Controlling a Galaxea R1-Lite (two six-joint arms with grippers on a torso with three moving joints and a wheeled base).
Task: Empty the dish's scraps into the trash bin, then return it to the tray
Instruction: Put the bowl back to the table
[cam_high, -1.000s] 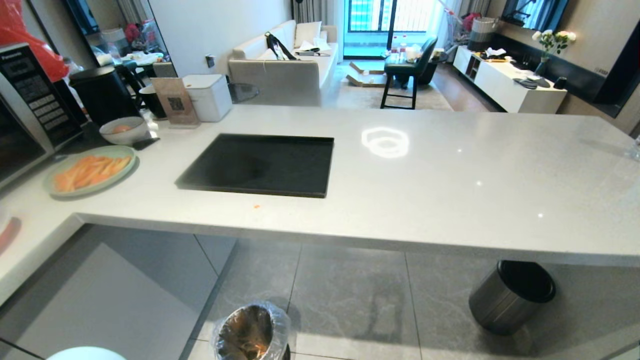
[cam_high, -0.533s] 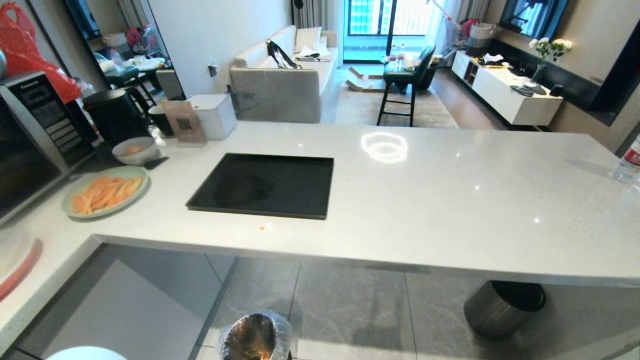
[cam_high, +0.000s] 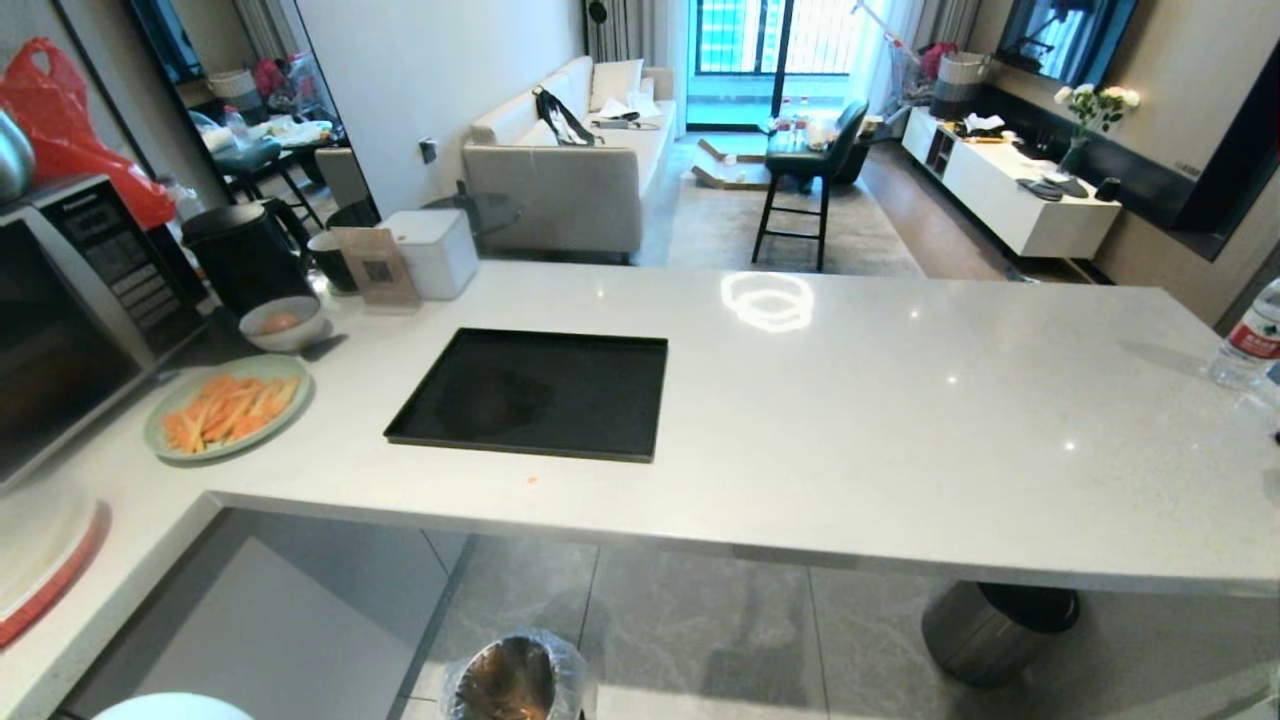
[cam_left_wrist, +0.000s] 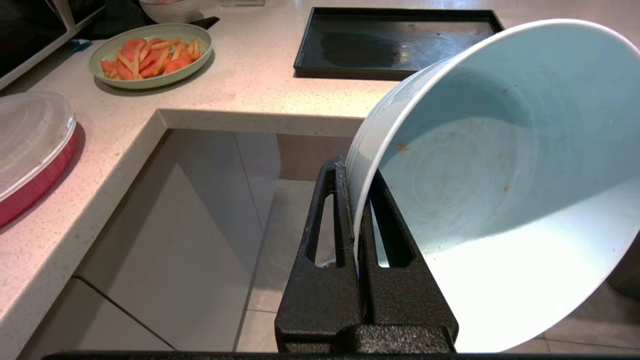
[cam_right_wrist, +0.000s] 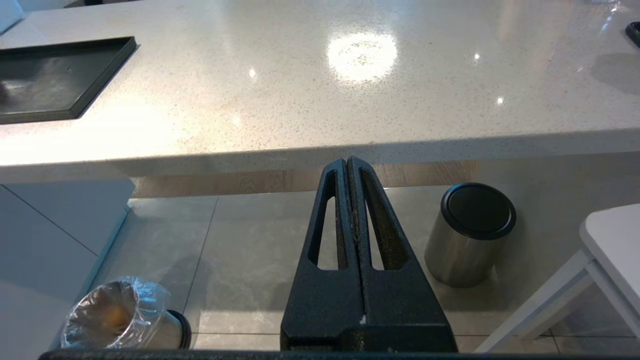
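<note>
Dish (cam_left_wrist: 500, 190), a small round pale blue-white glossy ceramic bowl, is clamped by its rim in the left hand (cam_left_wrist: 356, 200), whose black fingers are closed tight on the wall, one inside and one outside. It is held tilted, out in front of the white speckled tabletop (cam_high: 900, 420) edge and above the grey tiled floor (cam_high: 700, 620); its interior holds only a few tiny orange specks. In the head view only a sliver of the bowl's rim shows at the bottom left corner. Large flat matte black rectangular tray (cam_high: 540, 395) lies on the tabletop with nothing on it, and a small orange crumb (cam_high: 531, 480) rests on the tabletop just in front of it. Small round shiny metal trash bin (cam_right_wrist: 117, 320) with a crinkled clear plastic liner stands on the floor below the tabletop edge, with orange scraps (cam_right_wrist: 119, 315) visible inside. The right hand (cam_right_wrist: 352, 200) hangs over the floor with its fingers pressed together, holding nothing. A dark grey cylindrical bin (cam_right_wrist: 472, 232) with a black top stands on the floor to the right. A wide pale green plate (cam_high: 228, 408) of carrot strips sits on the tabletop left of the tray.
</note>
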